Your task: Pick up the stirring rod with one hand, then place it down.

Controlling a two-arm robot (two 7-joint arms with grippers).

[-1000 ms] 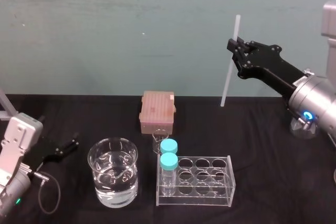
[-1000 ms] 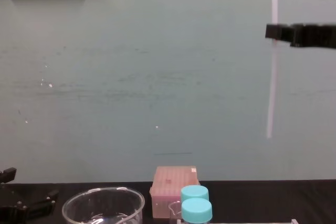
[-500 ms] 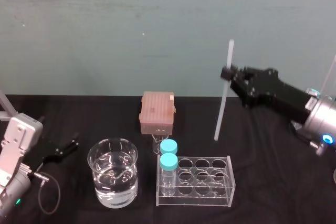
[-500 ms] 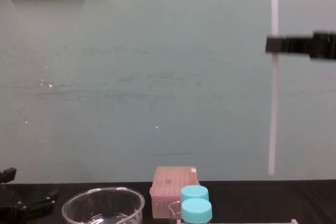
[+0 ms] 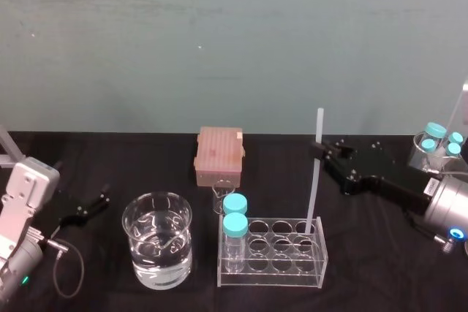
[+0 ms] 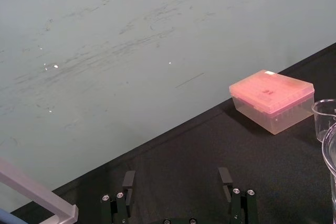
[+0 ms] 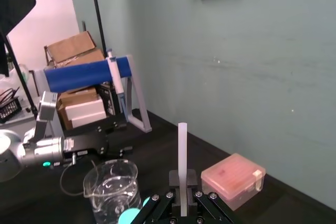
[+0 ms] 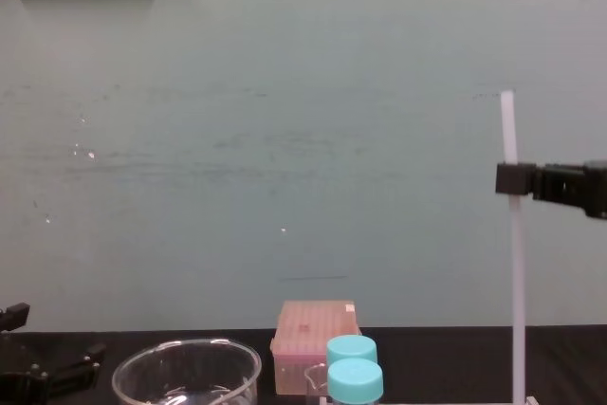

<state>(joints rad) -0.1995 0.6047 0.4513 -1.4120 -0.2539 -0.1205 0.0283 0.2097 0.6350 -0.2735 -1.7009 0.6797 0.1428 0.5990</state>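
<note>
The stirring rod (image 5: pixel 315 180) is a thin translucent white stick held upright. My right gripper (image 5: pixel 320 150) is shut on it about a third of the way down from its top. Its lower end hangs at the right rear corner of the clear tube rack (image 5: pixel 322 253); whether it touches I cannot tell. The chest view has the rod (image 8: pixel 515 282) vertical at the right, pinched by the black gripper (image 8: pixel 513 179). From the right wrist, the rod (image 7: pixel 182 150) rises from between the fingers (image 7: pixel 175 181). My left gripper (image 5: pixel 91 206) rests open at the far left of the table.
A glass beaker of water (image 5: pixel 157 240) stands left of the rack. Two blue-capped bottles (image 5: pixel 235 215) sit in the rack's left end. Behind them are a pink box (image 5: pixel 219 155) and a small glass (image 5: pixel 221 199). More blue-capped bottles (image 5: pixel 437 142) stand at the far right.
My right gripper has come down and toward the rack with the rod, staying shut on it. The rod's lower end dropped from mid-air to the rack's level. The left arm stayed still.
</note>
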